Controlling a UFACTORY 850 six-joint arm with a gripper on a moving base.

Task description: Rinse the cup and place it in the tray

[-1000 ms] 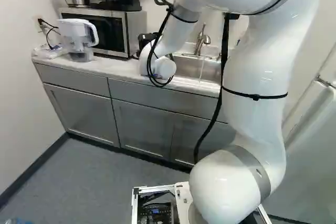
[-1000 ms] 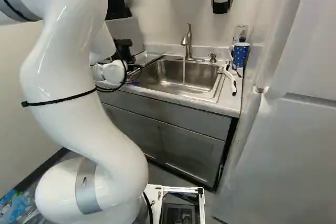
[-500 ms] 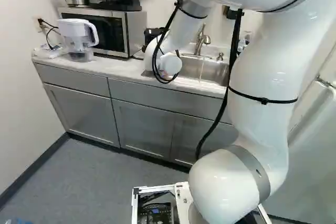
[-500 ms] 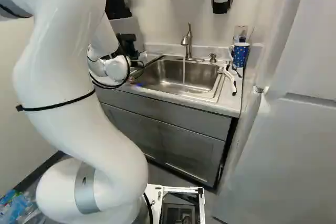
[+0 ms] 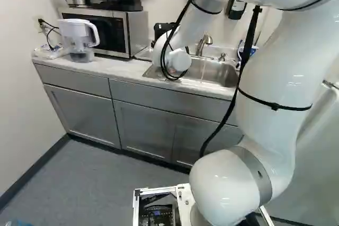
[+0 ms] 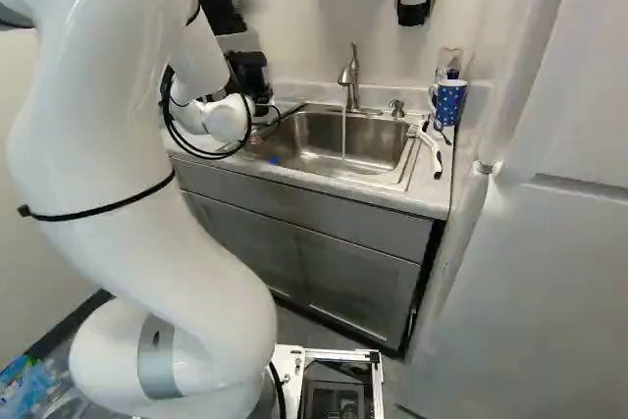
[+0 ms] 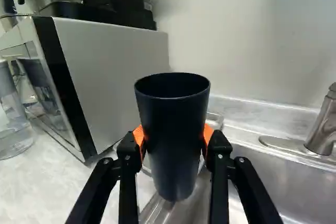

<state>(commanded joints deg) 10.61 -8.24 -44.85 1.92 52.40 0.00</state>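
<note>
Apparently wrist-view only: dark cup

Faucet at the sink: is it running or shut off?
Running: in the right base view, a thin stream of water falls from the faucet into the sink.

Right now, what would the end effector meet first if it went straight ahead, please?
Probably the microwave at its rear edge, or the wall beside it; the held cup hides that line, leaving depth unclear.
</note>
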